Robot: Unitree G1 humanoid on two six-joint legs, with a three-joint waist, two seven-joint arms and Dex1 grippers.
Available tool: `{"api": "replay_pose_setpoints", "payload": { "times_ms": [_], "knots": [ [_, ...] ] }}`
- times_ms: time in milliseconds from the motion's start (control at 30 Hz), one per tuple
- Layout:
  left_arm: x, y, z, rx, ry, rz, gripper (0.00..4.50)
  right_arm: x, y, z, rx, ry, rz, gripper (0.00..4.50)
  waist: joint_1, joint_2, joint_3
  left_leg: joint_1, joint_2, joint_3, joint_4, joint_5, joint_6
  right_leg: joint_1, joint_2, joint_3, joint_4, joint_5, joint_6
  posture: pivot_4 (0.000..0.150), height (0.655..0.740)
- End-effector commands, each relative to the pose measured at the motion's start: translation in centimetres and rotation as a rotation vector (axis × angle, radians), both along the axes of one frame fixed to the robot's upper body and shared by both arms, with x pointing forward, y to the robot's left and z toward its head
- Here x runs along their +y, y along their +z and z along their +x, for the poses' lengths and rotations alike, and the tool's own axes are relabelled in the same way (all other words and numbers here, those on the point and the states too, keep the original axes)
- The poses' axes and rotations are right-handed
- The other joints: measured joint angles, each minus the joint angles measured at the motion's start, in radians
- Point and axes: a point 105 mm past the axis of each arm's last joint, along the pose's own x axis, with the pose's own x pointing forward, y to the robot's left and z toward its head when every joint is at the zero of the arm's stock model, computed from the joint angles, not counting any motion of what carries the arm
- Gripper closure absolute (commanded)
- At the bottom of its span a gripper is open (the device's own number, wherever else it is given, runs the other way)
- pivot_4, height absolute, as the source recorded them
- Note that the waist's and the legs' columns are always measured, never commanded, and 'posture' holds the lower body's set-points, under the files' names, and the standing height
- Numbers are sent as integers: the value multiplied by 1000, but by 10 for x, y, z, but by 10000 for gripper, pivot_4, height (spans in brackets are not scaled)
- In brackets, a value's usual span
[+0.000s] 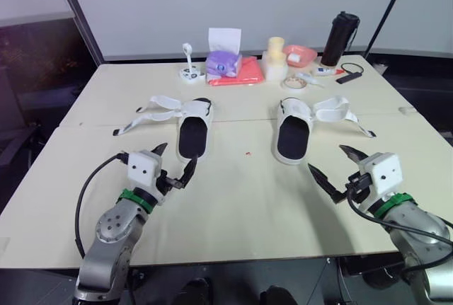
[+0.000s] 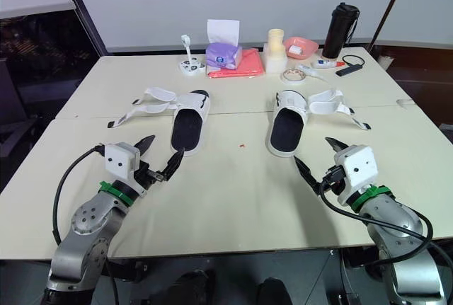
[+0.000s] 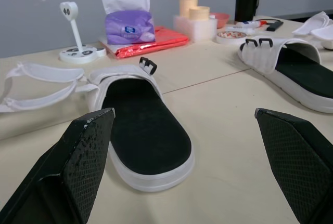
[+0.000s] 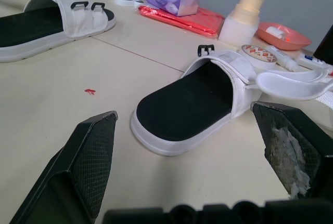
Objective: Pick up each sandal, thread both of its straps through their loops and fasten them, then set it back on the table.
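A pale table (image 1: pixel 241 199) is seen from above, with two white sandals with black footbeds laid flat near its middle, toes away from the robot. The left sandal (image 1: pixel 191 135) is placed just beyond the left gripper (image 1: pixel 177 158), whose two black fingers are spread wide apart with nothing held between them. The right sandal (image 1: pixel 292 139) is placed just beyond the right gripper (image 1: pixel 328 158), which is likewise spread open and empty. Both sandals are left unfastened: the left sandal's straps (image 1: pixel 152 110) are splayed flat on the table towards the robot's left, and the right sandal's straps (image 1: pixel 336 110) are splayed towards the robot's right. Small black loops (image 3: pixel 148 65) can be made out on the left sandal's upper band, and a similar pair (image 4: pixel 206 50) on the right sandal's band, with no strap passed through them. A tiny red speck (image 1: pixel 248 153) is seen on the table between the two sandals. Along the far edge are gathered a purple tissue pack (image 1: pixel 224 62), a red pouch (image 1: pixel 241 73), a cream bottle (image 1: pixel 274 61), a pink dish (image 1: pixel 301 54) and a tall black flask (image 1: pixel 340 38).
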Motion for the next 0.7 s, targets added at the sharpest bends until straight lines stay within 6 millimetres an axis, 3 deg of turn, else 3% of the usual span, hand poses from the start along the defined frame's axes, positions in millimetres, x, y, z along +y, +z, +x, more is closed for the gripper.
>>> {"api": "replay_pose_setpoints", "payload": {
  "times_ms": [33, 700],
  "knots": [
    [-5, 11, -4, -32, -18, 9, 0, 5, 13, -2, -48, 21, -21, 205, 1, 0, 0, 0, 0, 0, 0, 0, 0, 0, 0, 0, 0, 0, 0, 1500, 7400],
    [-11, 12, -1, -45, -35, -22, 0, 9, 14, 14, -67, -13, -66, 205, 1, 0, 0, 0, 0, 0, 0, 0, 0, 0, 0, 0, 0, 0, 0, 1500, 7400]
  ]
}}
